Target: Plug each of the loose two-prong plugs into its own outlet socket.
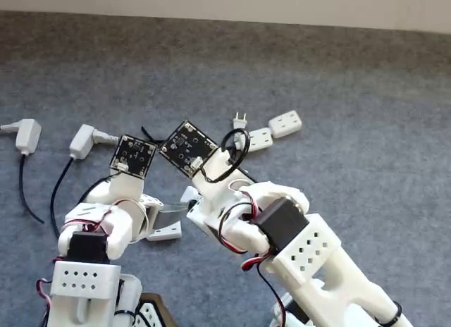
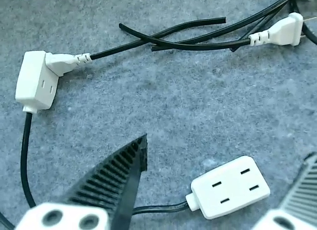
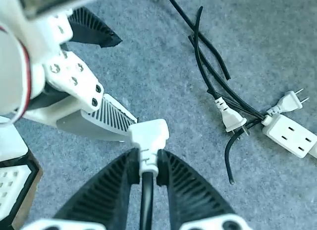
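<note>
Right gripper [image 3: 147, 160] is clamped tight on the neck of a white cord end [image 3: 148, 133], whose black cable runs back between the jaws. Seen from behind it looks like a plug body, though its prongs are hidden. It sits just beside one finger of the left gripper [image 2: 229, 146], which is spread wide and holds nothing. That gripper straddles a free outlet socket [image 2: 230, 187] lying face up on the grey carpet [image 1: 366, 73], on its near side and nearer the left edge than the right. I judge this to be the pair in hand, not yet joined.

Farther out, around the carpet's middle, two plugs lie with prongs bare. The first loose plug [image 3: 230, 118] lies among crossed black cables [image 3: 208, 56], and the second loose plug [image 3: 290, 102] lies just beside a second empty socket [image 3: 290, 136]. A third empty socket [image 1: 285, 122] lies just beyond that one. Toward the left edge, a filled socket [image 1: 83, 140] and a far-left filled socket [image 1: 28, 133] each appear to have a plug seated.

Counted, there are five sockets, two filled and three empty. There are two seated plugs and two loose ones, making five if the held end is a plug. By that reckoning two matings look done and three are left.
</note>
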### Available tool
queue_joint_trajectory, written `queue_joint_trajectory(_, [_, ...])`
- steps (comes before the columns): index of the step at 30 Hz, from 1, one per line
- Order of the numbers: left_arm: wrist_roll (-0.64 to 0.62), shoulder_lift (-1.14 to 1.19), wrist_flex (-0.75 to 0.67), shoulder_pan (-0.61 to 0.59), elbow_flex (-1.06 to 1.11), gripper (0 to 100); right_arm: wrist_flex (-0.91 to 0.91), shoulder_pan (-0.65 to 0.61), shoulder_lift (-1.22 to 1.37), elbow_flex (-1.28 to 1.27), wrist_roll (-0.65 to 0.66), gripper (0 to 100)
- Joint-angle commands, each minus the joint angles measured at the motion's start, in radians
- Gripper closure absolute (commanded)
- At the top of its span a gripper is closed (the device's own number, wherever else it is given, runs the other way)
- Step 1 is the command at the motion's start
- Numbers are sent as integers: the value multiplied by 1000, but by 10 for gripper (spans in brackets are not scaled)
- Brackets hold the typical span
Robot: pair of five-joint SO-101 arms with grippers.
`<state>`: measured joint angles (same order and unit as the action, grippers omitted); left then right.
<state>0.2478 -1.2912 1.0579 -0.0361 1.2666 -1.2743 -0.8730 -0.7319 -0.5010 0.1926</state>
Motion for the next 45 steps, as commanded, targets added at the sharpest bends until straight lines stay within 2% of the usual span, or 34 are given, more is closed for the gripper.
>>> queue_joint_trajectory(1, [-6, -2, -9, 4, -8, 554, -7, 13, -27, 51, 9, 991])
queue_joint_trajectory(6, [-3, -2, -8, -88, -62, 554, -76, 30, 51, 50, 6, 991])
queue_joint_trajectory(12, [9, -2, -3, -94, -131, 554, -73, 25, 110, 51, -20, 991])
queue_joint_trajectory(23, [8, -2, -3, 137, -42, 554, -47, -24, 114, 59, -31, 991])
queue_joint_trajectory(31, [12, -2, -2, 133, -27, 554, -54, -24, 113, 59, -31, 991])
queue_joint_trajectory(33, [12, -7, -5, 93, -53, 554, -56, -24, 114, 54, -28, 991])
queue_joint_trajectory(37, [14, 16, 29, -133, -229, 553, -93, -7, 116, 51, -21, 991])
queue_joint_trajectory(39, [29, 101, 68, -199, -360, 553, -97, 7, 116, 56, 0, 991])
queue_joint_trajectory(45, [31, 691, 353, -331, -975, 553, -97, 10, 119, 61, 100, 991])
